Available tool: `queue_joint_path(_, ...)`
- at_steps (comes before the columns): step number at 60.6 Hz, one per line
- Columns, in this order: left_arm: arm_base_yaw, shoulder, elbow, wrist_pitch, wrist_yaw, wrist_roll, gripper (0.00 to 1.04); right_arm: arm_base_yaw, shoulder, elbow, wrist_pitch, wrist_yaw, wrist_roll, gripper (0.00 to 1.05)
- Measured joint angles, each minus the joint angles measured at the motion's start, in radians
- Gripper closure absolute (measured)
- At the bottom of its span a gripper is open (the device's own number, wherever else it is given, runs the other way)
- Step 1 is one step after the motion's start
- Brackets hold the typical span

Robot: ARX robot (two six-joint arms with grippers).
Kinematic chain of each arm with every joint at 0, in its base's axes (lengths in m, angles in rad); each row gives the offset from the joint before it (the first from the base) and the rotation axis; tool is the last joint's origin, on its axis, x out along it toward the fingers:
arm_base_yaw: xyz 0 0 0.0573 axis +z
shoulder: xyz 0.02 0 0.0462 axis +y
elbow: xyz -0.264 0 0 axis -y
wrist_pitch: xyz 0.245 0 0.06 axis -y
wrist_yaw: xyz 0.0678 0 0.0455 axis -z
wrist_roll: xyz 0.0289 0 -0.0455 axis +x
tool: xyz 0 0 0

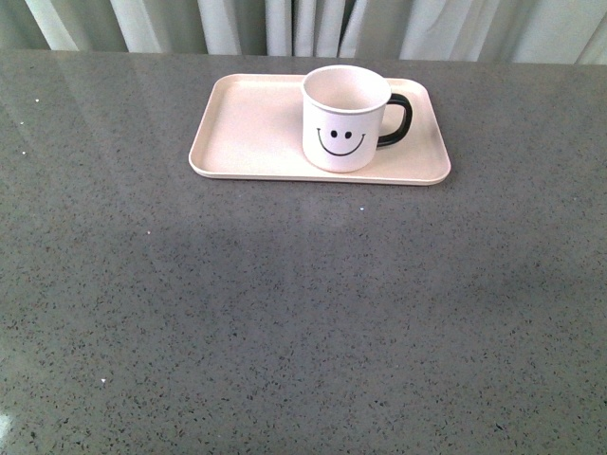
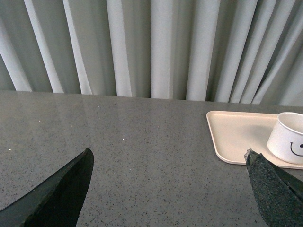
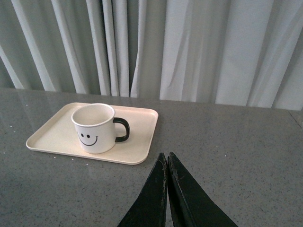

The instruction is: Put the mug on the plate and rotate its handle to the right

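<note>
The white mug (image 1: 344, 119) with a black smiley face stands upright on the right half of the pale cream plate (image 1: 251, 133). Its black handle (image 1: 398, 119) points to the right in the front view. Neither arm shows in the front view. The left wrist view has the plate (image 2: 234, 135) and part of the mug (image 2: 289, 138) off to one side, with my left gripper (image 2: 168, 156) open over bare table. In the right wrist view my right gripper (image 3: 166, 156) is shut and empty, clear of the plate (image 3: 52, 135), mug (image 3: 94, 127) and handle (image 3: 122, 129).
The grey speckled table (image 1: 303, 313) runs from the plate to the near edge. Pale curtains (image 1: 313, 24) hang behind its far edge.
</note>
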Motion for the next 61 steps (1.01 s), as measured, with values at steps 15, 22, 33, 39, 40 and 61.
queue_joint_path(15,0.000,0.000,0.000,0.000,0.000,0.000,0.09,0.000,-0.098,0.000,-0.095,0.000,0.000,1.03)
queue_joint_path(22,0.000,0.000,0.000,0.000,0.000,0.000,0.09,0.000,-0.135,0.000,-0.132,0.000,0.000,1.03)
queue_joint_path(33,0.000,0.000,0.000,0.000,0.000,0.000,0.09,0.000,-0.185,0.000,-0.182,0.000,0.000,1.03)
queue_joint_path(39,0.000,0.000,0.000,0.000,0.000,0.000,0.09,0.000,-0.208,0.000,-0.204,0.000,0.000,1.03)
queue_joint_path(40,0.000,0.000,0.000,0.000,0.000,0.000,0.09,0.000,-0.210,0.000,-0.207,0.000,0.000,1.03)
queue_joint_path(61,0.000,0.000,0.000,0.000,0.000,0.000,0.09,0.000,-0.395,0.000,-0.398,0.000,0.000,1.03)
